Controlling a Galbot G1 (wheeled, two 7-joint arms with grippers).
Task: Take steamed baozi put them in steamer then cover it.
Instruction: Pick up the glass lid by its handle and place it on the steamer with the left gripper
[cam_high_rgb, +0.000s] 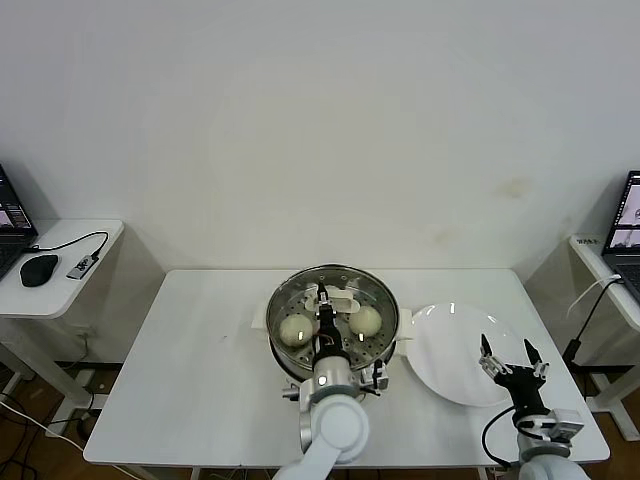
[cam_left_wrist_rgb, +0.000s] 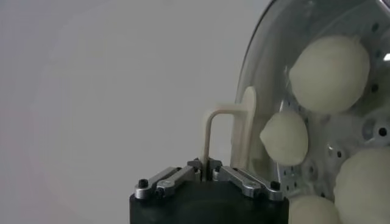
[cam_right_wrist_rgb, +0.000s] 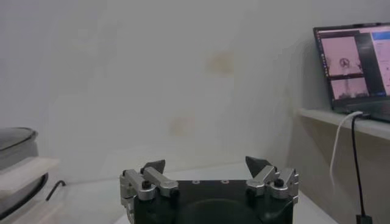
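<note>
Baozi count: four visible through the glass in the left wrist view — one large bun (cam_left_wrist_rgb: 329, 73), one smaller-looking bun (cam_left_wrist_rgb: 284, 137), and two cut off at the frame edge (cam_left_wrist_rgb: 364, 185) (cam_left_wrist_rgb: 312, 211). Only two clearly seen from the head view, one on the robot's left (cam_high_rgb: 296, 329) and one on its right (cam_high_rgb: 365, 320) of the lid handle.

One steamer (cam_high_rgb: 377, 300), shiny perforated basket on a metal pot with cream side handles, at the middle of the white table (cam_high_rgb: 200, 380). All buns inside it.

One cover (cam_high_rgb: 335, 277), clear glass with metal rim, over the steamer; in the left wrist view it stands tilted, its rim (cam_left_wrist_rgb: 253, 67) curving past the buns behind it (seated fully or not: cannot tell).

Left gripper (cam_high_rgb: 324, 322) over the steamer's near side, fingers pinched together on the cover's cream handle (cam_left_wrist_rgb: 220, 131).

Right gripper (cam_high_rgb: 508, 358) hangs well above the table, near one white plate (cam_high_rgb: 440, 350), fingers spread apart, nothing between them (same in its own wrist view (cam_right_wrist_rgb: 206, 165)).

Plate bare, just beside the steamer on the robot's right.

Side desks: two laptops, one at the far left (cam_high_rgb: 8, 228), one at the far right (cam_high_rgb: 628, 225); one black mouse (cam_high_rgb: 38, 268); cables on both desks.

Writing: laptop screen lit in the right wrist view (cam_right_wrist_rgb: 358, 67), text too small to read. No brand legible on pot or grippers.
</note>
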